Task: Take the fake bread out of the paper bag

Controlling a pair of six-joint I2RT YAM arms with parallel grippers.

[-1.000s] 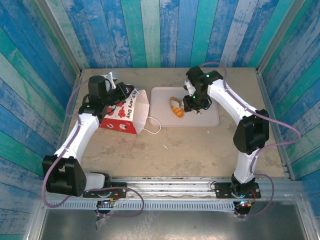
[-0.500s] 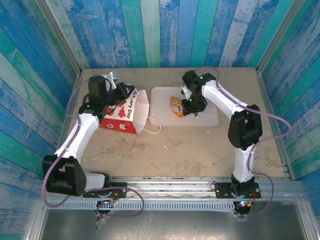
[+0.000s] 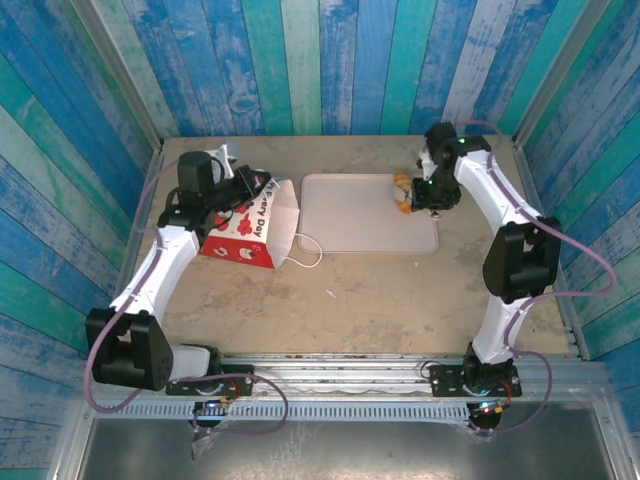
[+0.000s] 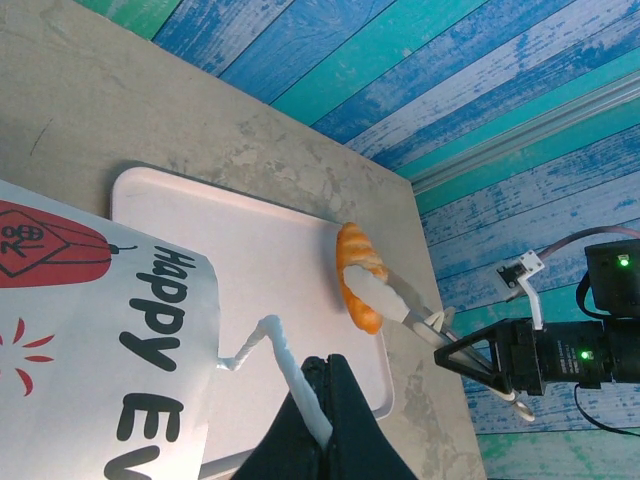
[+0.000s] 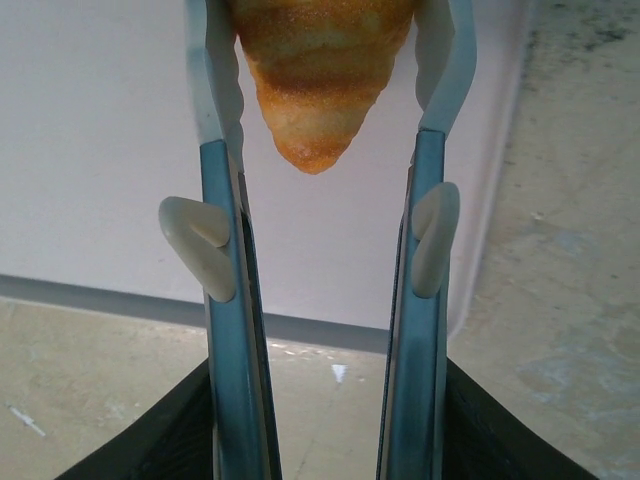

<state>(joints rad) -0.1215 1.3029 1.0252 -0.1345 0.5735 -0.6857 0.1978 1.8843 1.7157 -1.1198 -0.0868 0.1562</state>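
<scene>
The red-and-white paper bag (image 3: 240,225) lies at the table's left, its white mouth facing the pink tray (image 3: 350,215). My left gripper (image 3: 243,183) sits at the bag's far top edge, shut on a white cord handle (image 4: 283,355) that runs between its black jaws (image 4: 325,368). One piece of fake bread (image 3: 403,203), an orange-brown ridged croissant, is over the tray's far right corner. My right gripper (image 3: 412,190) is shut on it, a finger on each side (image 5: 325,40). The left wrist view shows the croissant (image 4: 357,270) in those pale fingers (image 4: 385,298). The bag's inside is hidden.
The bag's other cord handle (image 3: 305,252) loops onto the table in front of the tray. Blue and green plank walls close in the table on three sides. The tray rim (image 5: 300,330) and bare table lie below my right fingers.
My right gripper closed on the croissant that lay mid-tray and carried it to the tray's far right corner. The left gripper and the bag have not moved.
</scene>
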